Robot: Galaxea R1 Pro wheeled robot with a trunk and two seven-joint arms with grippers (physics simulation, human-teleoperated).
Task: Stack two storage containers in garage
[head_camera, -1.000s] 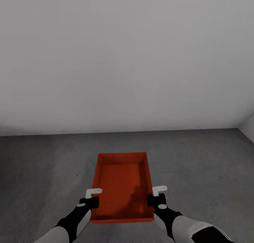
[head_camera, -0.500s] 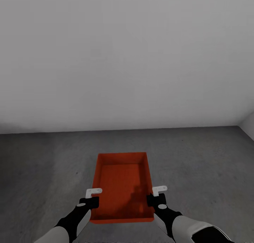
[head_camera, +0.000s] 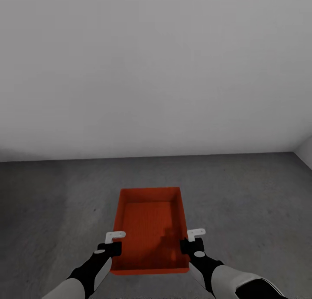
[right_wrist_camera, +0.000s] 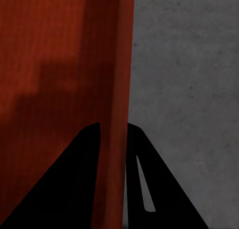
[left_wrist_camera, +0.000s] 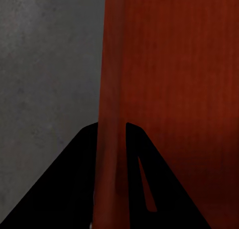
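An orange bin [head_camera: 149,229] hangs between the two arms over the grey concrete floor [head_camera: 251,203] of the garage, carried low in front of the robot at about 6 o'clock in the head view, with a white wall [head_camera: 156,73] ahead at 12. Its long axis runs from 6 to 12 o'clock, away from the robot. The left claw [head_camera: 113,242] is clenched on the bin's left long wall, and the left wrist view shows that wall [left_wrist_camera: 112,139] pinched between the dark fingers [left_wrist_camera: 79,179]. The right claw [head_camera: 193,242] grasps the opposite long wall [right_wrist_camera: 117,139] the same way, one finger [right_wrist_camera: 82,179] inside and one outside. Both grips sit toward the near end, so the far end overhangs. Setting it down likely means lowering both arms evenly, keeping the bin level.
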